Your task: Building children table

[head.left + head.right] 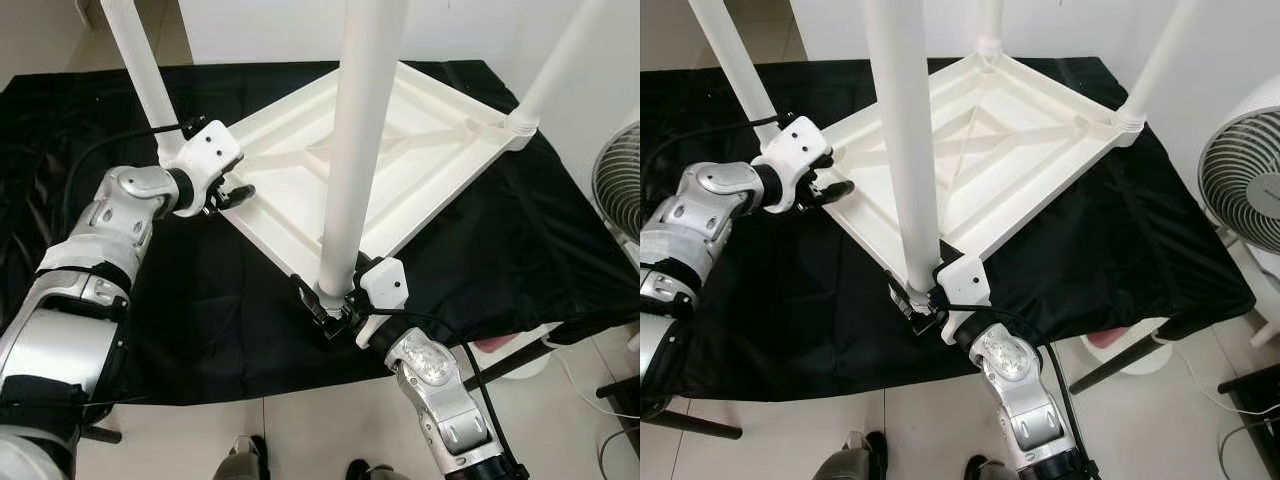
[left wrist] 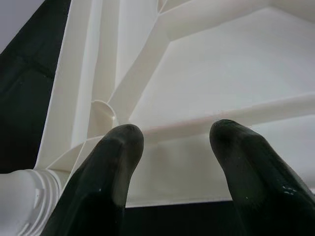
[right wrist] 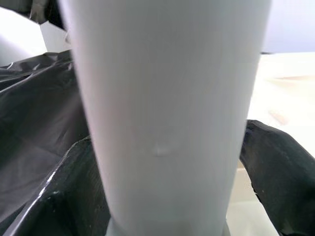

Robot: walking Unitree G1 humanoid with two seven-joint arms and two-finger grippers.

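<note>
The right gripper clamps the base of the near table leg, its black fingers pressed to both sides in the wrist view. The left gripper is spread beside the left corner's rim. The white tabletop lies upside down on black cloth, legs standing upright.

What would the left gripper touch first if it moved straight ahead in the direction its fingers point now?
Most likely the ribbed underside of the white tabletop. The left gripper is open and aims at a raised rib just ahead of its fingertips, beside the corner leg. Depth is hard to judge.
</note>
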